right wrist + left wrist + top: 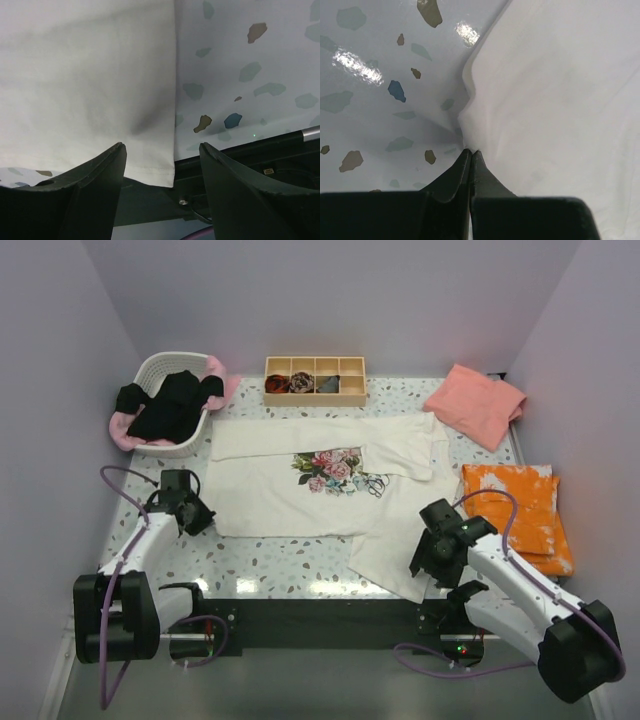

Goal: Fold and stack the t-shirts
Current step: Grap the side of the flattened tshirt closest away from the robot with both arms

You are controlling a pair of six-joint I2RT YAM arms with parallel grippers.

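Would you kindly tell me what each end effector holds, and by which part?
The left end effector pinches the cream-white t-shirt by a fold at its edge; the right end effector is open over the shirt's corner, holding nothing.

The table [270, 565] is surveyed from above and behind. The cream-white t-shirt [560, 100] is viewed closely, downward, from both wrists.

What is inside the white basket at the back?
A black t-shirt lies crumpled in the white basket, with a light pink t-shirt beneath it spilling over the rim. The basket's bottom is covered, so anything else under them cannot be seen.
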